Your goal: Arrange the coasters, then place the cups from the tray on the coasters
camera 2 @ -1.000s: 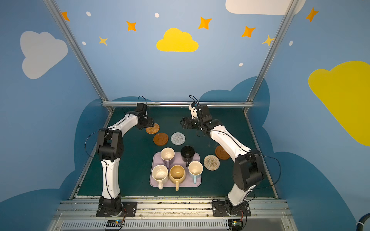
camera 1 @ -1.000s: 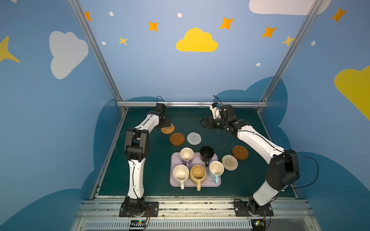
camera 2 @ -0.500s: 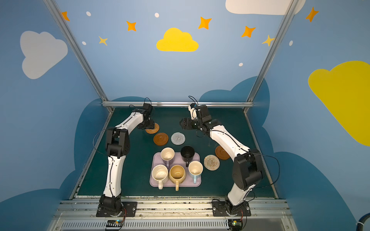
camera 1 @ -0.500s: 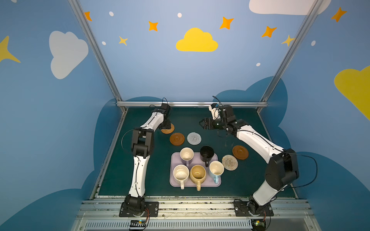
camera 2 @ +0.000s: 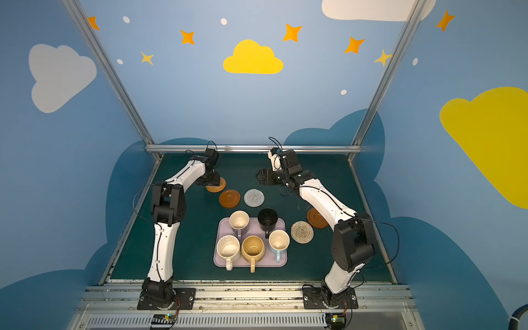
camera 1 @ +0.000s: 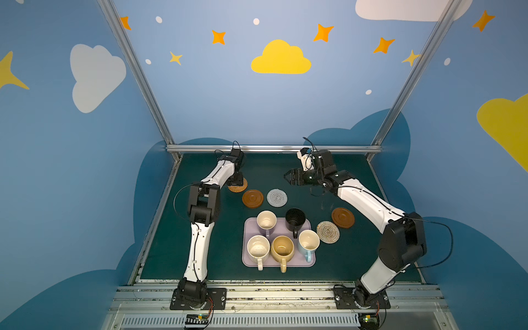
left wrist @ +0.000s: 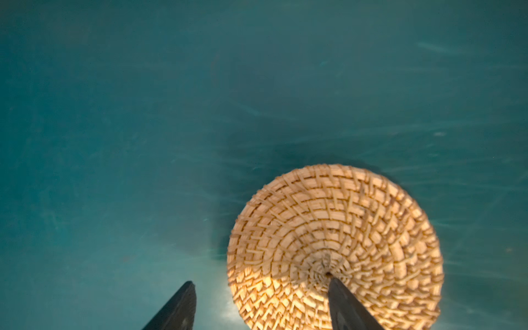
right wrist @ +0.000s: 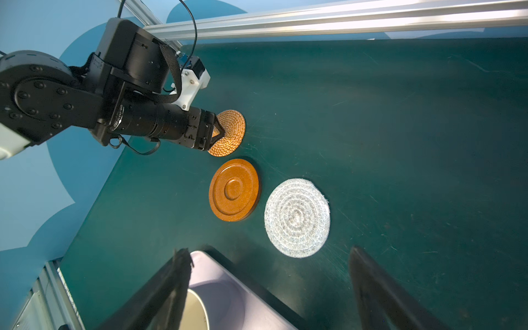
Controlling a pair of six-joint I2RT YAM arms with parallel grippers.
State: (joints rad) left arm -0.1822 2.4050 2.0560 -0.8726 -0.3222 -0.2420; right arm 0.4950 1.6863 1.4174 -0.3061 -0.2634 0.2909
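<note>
Painted blue walls (camera 1: 271, 114) ring the green mat (camera 1: 357, 177), where over the past second the left arm (camera 1: 200, 205) has swung its elbow inward, its left gripper (left wrist: 258, 278) low on the rattan coaster (camera 1: 239, 188) at the tray's (camera 1: 295, 261) 11 o'clock. The jaws stand apart and have narrowed slightly. One fingertip (left wrist: 334, 285) rests at the coaster's centre and the other is over bare mat, so nothing is clamped. The coaster lies about where it did, so arranging looks unfinished and no cup has left the tray.

The right gripper (camera 1: 287, 177) hangs raised at 12 o'clock, jaws wide and empty. A brown coaster (camera 1: 252, 198) sits just beside the rattan one, also at 11 o'clock, and the grey coaster (camera 1: 277, 197) is at 12. The second brown coaster (camera 1: 343, 217) at 2 o'clock and the beige coaster (camera 1: 328, 232) at 3 lie near the right arm (camera 1: 365, 200).

The lavender cup (camera 1: 266, 220), black cup (camera 1: 295, 218), cream cup (camera 1: 258, 248), yellow cup (camera 1: 282, 248) and blue cup (camera 1: 308, 241) crowd the tray, leaving little finger room.
</note>
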